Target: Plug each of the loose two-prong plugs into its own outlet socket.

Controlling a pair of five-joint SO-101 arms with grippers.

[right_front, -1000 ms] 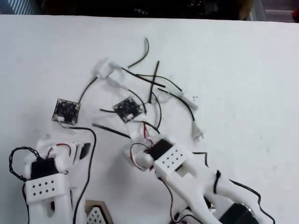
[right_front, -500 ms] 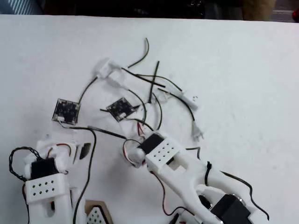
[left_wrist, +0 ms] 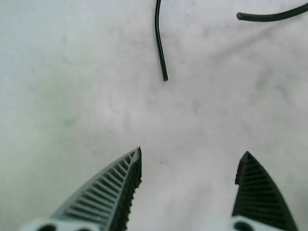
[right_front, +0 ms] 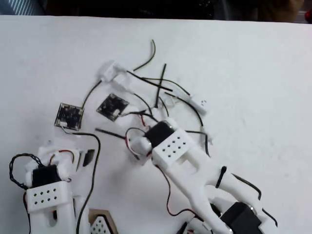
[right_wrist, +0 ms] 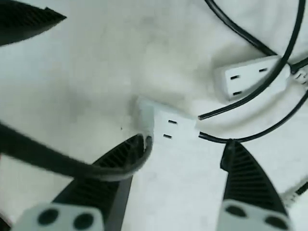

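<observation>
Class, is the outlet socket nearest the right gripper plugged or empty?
Empty: the outlet socket, just ahead of the right gripper, shows two bare slots, no prongs in them.

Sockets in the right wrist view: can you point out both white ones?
nearer socket (right_wrist: 169, 129), right wrist view, on its slotted face.
farther socket (right_wrist: 248, 77), right wrist view, on its slotted face.

The table (right_front: 253, 73) is plain white. Black cords (right_front: 192, 106) cross it, running to white sockets (right_wrist: 250, 77). Two small boards (right_front: 69, 115) are black, speckled pale. The arm shells (right_front: 175, 148) are white, dotted with rows of dark holes, and carry thin red wires (right_front: 127, 141). The left gripper (left_wrist: 192, 159) has a ribbed grey finger (left_wrist: 113, 187) and a ribbed black one.
</observation>
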